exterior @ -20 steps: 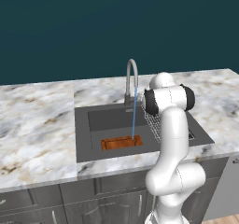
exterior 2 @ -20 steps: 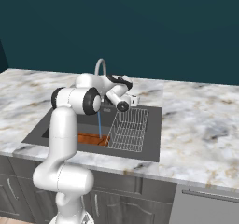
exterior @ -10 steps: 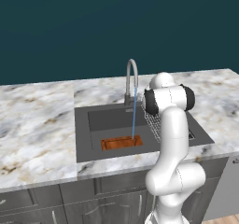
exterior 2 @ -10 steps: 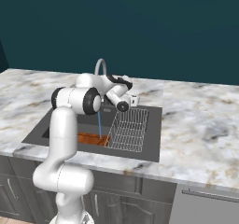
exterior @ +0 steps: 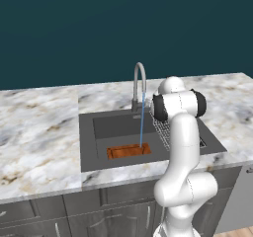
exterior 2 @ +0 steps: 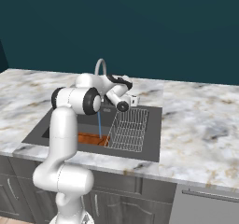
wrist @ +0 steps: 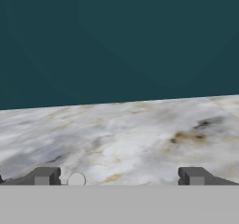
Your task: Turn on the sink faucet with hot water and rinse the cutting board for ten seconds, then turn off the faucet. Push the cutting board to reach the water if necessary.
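1. Gripper (exterior 2: 133,98), seen from the right base camera, hangs above the back edge of the sink (exterior 2: 149,146), near the sink faucet (exterior 2: 100,65), holding nothing. The water (exterior 2: 99,124) drops onto the cutting board (exterior 2: 88,138), which lies flat on the basin floor beside a wire dish rack (exterior 2: 128,129).

2. From the left base camera, the stream lands on the right end of the board (exterior: 128,151), which sits at the basin's front. It looks light, stiff and, being wet, probably slippery; nudging an edge would suit it better than pinching.

3. Through the hand camera, the two fingertips (wrist: 44,176) stand spread wide apart, with marbled counter (wrist: 126,134) beyond them. The tap's small handle is likely the next hold.
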Tool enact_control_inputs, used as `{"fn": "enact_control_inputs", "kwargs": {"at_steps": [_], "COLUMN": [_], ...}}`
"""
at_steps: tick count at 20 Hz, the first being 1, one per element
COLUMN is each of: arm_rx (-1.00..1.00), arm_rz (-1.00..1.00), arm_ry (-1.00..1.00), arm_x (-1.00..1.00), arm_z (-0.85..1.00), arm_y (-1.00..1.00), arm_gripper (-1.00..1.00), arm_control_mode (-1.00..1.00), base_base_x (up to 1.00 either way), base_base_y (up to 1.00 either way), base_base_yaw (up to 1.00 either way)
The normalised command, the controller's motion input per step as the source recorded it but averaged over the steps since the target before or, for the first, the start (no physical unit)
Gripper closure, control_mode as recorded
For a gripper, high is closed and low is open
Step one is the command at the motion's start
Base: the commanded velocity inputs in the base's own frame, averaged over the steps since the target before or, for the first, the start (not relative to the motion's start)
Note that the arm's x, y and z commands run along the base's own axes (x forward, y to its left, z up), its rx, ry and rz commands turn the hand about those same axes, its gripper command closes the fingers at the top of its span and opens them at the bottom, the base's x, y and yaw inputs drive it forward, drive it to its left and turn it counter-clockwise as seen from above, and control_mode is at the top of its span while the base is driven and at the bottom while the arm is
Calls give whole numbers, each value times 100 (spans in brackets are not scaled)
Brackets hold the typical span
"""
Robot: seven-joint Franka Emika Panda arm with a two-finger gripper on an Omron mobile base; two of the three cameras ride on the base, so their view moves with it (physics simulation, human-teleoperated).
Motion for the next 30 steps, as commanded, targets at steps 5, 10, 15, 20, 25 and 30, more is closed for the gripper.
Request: {"fn": "enact_control_inputs", "kwargs": {"at_steps": [5,10,15,20,25,30], "arm_rx": [0,0,0,0,0,0], "arm_rz": [0,0,0,0,0,0], "arm_ry": [0,0,0,0,0,0], "arm_x": [0,0,0,0,0,0], "arm_z": [0,0,0,0,0,0], "arm_y": [0,0,0,0,0,0], "arm_gripper": [-100,-100,-100,-100,-100,-100], "arm_control_mode": [-100,-100,-100,-100,-100,-100], "base_base_x": [0,0,0,0,0,0], "base_base_y": [0,0,0,0,0,0], "base_base_yaw": [0,0,0,0,0,0]}}
